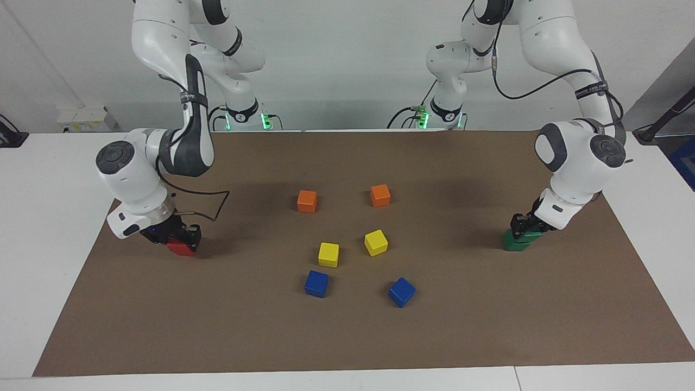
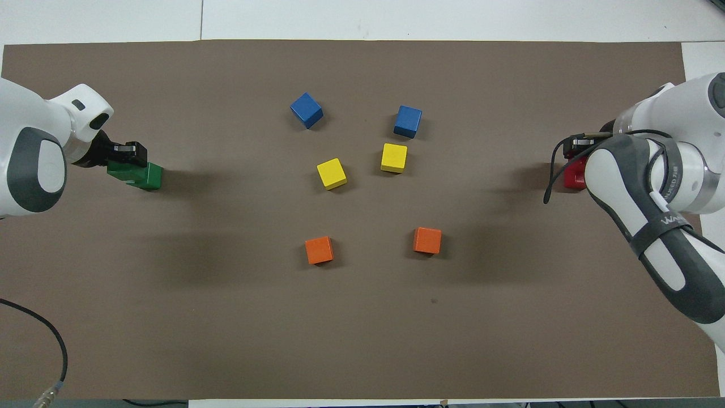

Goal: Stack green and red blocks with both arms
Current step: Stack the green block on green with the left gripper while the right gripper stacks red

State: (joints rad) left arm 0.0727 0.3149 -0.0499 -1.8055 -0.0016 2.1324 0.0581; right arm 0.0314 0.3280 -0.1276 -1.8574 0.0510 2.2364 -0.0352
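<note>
Nearest the facing camera, two blue cubes (image 1: 316,283) (image 1: 402,291) on the brown mat (image 1: 347,336) of the white desk (image 1: 32,163), well apart from each other

A little nearer to the robots, two yellow cubes (image 1: 328,254) (image 1: 376,242), close together near the middle of the mat

Nearer still to the robots, two orange cubes (image 1: 307,201) (image 1: 380,195), side by side with a gap between

At the left arm's end of the mat, green blocks (image 1: 516,241): a green block low on the mat, with a second green one (image 1: 529,234) seeming to sit on top of it, slightly turned; hard to separate the two clearly in either view. Left gripper (image 1: 525,225) down at this stack, fingers at both sides of the upper green block, apparently closed around it; left arm (image 1: 578,157) bent steeply above

At the right arm's end of the mat, red block (image 1: 182,247), whether touching the mat or not, cannot tell; only one red block seen for sure, a second one not distinguishable. Right gripper (image 1: 176,236) low over the red block and partly covering it, fingers down at its sides; whether gripping or already loose, cannot tell. Right arm (image 1: 141,168) folded above, black cable (image 1: 209,203) looping beside

Green stack and red block far from each other, at the two ends of the mat, with the six other cubes between
</note>
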